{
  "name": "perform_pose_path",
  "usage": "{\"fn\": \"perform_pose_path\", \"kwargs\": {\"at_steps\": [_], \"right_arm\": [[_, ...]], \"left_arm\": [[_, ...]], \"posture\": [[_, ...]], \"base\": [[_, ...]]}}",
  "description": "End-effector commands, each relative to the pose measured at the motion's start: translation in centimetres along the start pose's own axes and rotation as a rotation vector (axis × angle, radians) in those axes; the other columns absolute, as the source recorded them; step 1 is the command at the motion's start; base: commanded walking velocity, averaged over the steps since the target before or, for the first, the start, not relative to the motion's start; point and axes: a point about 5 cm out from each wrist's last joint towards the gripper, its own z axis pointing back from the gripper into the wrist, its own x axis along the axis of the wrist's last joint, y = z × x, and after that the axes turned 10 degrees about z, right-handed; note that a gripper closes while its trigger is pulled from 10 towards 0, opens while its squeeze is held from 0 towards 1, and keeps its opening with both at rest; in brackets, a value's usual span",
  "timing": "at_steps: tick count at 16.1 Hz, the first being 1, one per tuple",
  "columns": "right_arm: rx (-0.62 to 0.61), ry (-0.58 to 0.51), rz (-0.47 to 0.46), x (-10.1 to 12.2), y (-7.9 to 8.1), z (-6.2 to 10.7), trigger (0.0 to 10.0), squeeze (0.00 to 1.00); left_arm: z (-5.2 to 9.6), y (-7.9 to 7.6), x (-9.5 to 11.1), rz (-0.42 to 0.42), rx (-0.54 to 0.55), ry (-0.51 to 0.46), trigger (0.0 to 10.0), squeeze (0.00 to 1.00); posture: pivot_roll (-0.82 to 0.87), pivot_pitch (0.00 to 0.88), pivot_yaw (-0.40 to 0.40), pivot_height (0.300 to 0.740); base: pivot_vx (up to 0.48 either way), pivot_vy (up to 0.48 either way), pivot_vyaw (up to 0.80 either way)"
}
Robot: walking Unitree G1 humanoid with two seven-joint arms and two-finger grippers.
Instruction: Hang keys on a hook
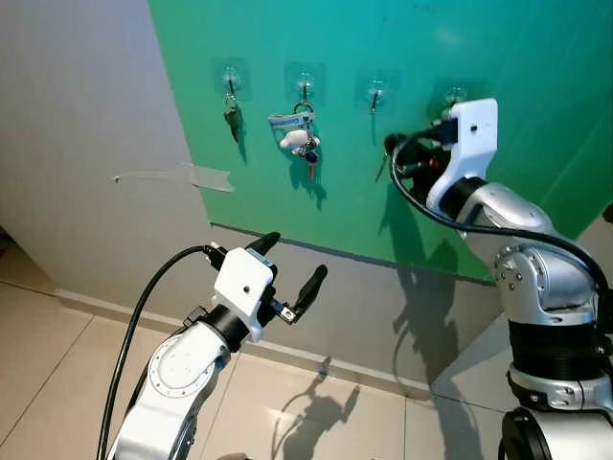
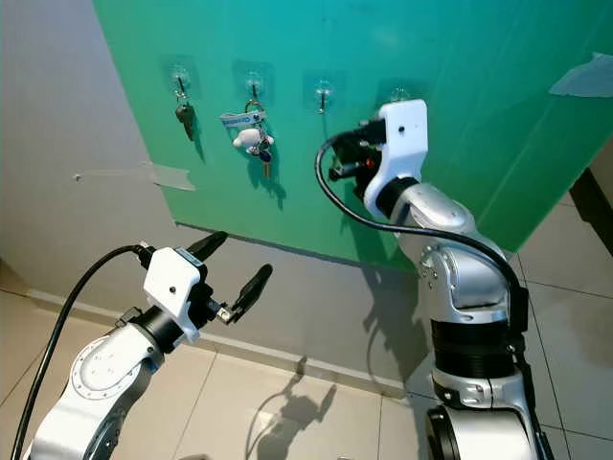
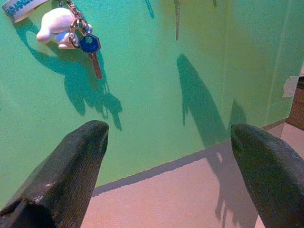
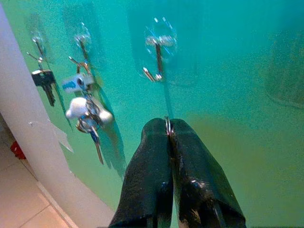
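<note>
Left eye view: a green board [image 1: 460,144] is leaning flat against a grey wall [image 1: 86,125], carrying a row of four clear hooks along its upper part. The first hook [image 1: 230,79] is holding a dark key [image 1: 233,121]; the second hook [image 1: 304,81] is carrying a key bunch [image 1: 301,140] with a white charm and a labelled tag. The third hook [image 1: 375,94] is standing bare. The right gripper [image 1: 395,165] is reaching up to the board just below and beside the third hook, near the fourth hook [image 1: 453,95]. The left gripper [image 1: 291,266] is hovering lower, off the board's bottom edge, its fingers standing apart.

Right eye view: the same scene; a thin metal piece is hanging under the right gripper against the board, too small to make out. A strip of tape [image 2: 153,174] is sticking on the wall at the board's left edge.

Left wrist view: the two black fingers [image 3: 71,166] are spreading wide with nothing between them, pointing at the board beneath the key bunch, whose blue-headed key is dangling.

Right wrist view: the fingers [image 4: 147,185] are pressing together, pinching a thin key ring [image 4: 167,127] at their tips, just below the third hook
</note>
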Motion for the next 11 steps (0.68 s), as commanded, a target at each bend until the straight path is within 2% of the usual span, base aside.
{"fn": "perform_pose_path", "kwargs": {"at_steps": [1,2,3,4,5,7,11], "right_arm": [[-0.004,-0.034,0.006,1.2,0.0,0.0,10.0,0.00],[0.011,-0.008,0.086,1.2,0.3,-0.2,10.0,0.00],[0.064,0.125,0.267,-0.3,0.8,-0.1,10.0,0.00],[0.119,0.240,0.378,-2.0,1.0,0.2,10.0,0.00],[0.157,0.310,0.364,-3.4,1.2,0.8,10.0,0.00],[0.198,0.376,0.385,-4.6,1.4,1.5,10.0,0.00],[0.225,0.427,0.403,-5.0,0.9,2.1,10.0,0.00]], "left_arm": [[-0.1,-0.4,0.5,-0.001,-0.024,-0.011,10.0,0.00],[-0.2,-0.4,0.5,-0.001,-0.025,-0.010,10.0,0.00],[-0.2,-0.4,0.4,-0.005,-0.030,-0.005,10.0,0.00],[-0.3,-0.4,0.4,-0.004,-0.030,-0.004,10.0,0.00],[-0.2,-0.4,0.4,-0.003,-0.032,-0.001,10.0,0.00],[-0.2,-0.4,0.4,-0.002,-0.032,0.000,10.0,0.00],[-0.2,-0.6,0.3,0.005,-0.043,0.005,10.0,0.00]], "posture": [[0.05,0.000,-0.007,0.740],[0.05,0.000,-0.008,0.740],[0.05,0.000,-0.008,0.740],[0.05,0.000,-0.008,0.740],[0.05,0.000,-0.008,0.740],[0.05,0.000,-0.011,0.740],[0.04,0.000,-0.009,0.740]], "base": [[0.000,0.000,0.00],[0.000,0.000,0.00],[0.000,0.000,0.00],[0.000,0.000,0.00],[0.000,0.000,0.00],[0.000,0.000,0.00],[0.000,0.000,0.00]]}}
